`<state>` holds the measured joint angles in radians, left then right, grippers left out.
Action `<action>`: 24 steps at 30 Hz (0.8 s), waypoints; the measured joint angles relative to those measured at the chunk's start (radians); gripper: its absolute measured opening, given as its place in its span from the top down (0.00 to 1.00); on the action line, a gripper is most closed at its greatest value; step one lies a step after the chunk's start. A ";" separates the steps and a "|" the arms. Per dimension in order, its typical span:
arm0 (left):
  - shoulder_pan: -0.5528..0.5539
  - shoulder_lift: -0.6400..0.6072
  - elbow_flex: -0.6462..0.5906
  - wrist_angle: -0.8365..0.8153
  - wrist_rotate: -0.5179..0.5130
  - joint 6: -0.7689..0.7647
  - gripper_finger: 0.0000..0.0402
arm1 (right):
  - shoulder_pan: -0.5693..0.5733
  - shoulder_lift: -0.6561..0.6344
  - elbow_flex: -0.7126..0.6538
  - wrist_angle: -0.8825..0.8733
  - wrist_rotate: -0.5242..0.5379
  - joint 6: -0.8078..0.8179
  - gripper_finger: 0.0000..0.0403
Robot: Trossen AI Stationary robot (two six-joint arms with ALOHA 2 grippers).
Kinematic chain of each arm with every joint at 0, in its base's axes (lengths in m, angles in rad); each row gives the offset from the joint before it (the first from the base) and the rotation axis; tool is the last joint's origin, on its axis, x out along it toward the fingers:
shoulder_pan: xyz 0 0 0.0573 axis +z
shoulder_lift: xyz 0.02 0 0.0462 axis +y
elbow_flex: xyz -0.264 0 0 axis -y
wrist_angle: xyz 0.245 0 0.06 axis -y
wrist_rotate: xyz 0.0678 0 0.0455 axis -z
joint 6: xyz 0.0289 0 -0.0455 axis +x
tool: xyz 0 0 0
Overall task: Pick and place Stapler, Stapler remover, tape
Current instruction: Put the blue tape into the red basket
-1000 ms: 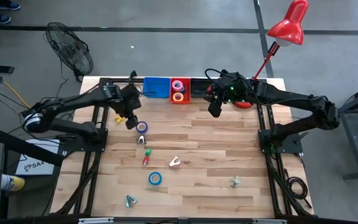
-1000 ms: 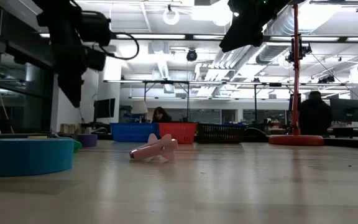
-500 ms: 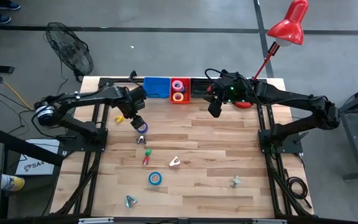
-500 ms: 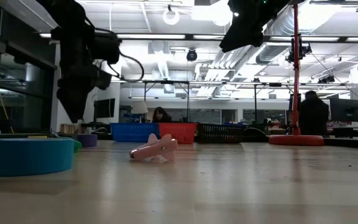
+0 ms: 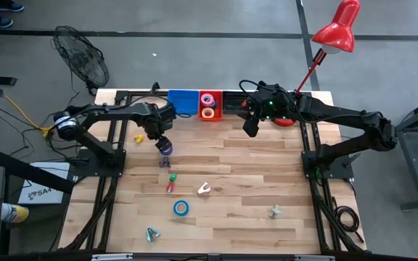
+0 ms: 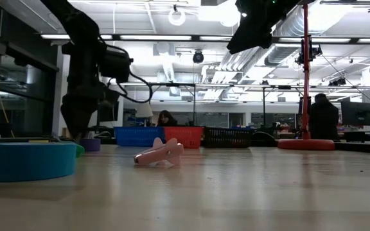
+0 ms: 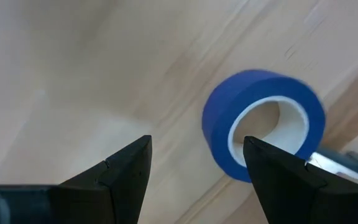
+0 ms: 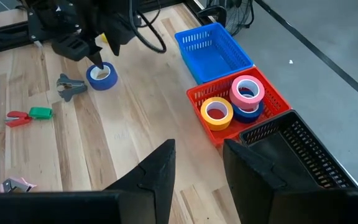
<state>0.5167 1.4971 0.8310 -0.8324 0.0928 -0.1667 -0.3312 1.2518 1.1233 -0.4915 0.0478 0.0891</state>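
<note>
Open-plan robotics laboratory. Exposed ceiling ducts (image 6: pixel 172 64), rows of workbenches (image 6: pixel 236 119) and a concrete floor (image 5: pixel 216 18) surround the wooden test table (image 5: pixel 245 188). A red lamp (image 5: pixel 337 29) stands on it.

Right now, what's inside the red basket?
The red basket holds three tape rolls: a yellow roll, a pink roll and a blue roll lying mostly under the pink one. Whatever may lie beneath the rolls is covered.
</note>
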 joint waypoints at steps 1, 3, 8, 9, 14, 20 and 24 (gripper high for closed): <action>0.000 0.008 0.000 0.001 0.004 0.003 0.38 | 0.000 0.000 0.000 0.000 0.000 0.000 0.69; 0.000 0.023 0.000 0.002 0.009 0.006 0.39 | 0.000 0.000 0.000 0.000 0.000 0.000 0.69; 0.000 0.040 0.000 0.005 0.014 0.012 0.45 | 0.000 0.000 0.000 0.000 0.000 0.000 0.69; 0.000 0.040 0.000 0.006 0.013 0.012 0.47 | 0.000 0.000 0.000 -0.001 0.001 0.000 0.69; 0.000 0.040 0.000 0.012 0.017 0.012 0.60 | 0.000 0.000 0.000 -0.005 0.002 -0.003 0.69; 0.000 0.040 0.000 0.022 0.020 0.012 0.74 | 0.000 0.000 0.000 -0.005 0.002 -0.018 0.69; 0.000 0.040 0.000 0.022 0.020 0.012 0.82 | 0.000 0.000 0.000 -0.006 0.002 -0.022 0.69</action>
<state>0.5167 1.5375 0.8310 -0.8101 0.1127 -0.1543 -0.3311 1.2518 1.1233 -0.4973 0.0498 0.0668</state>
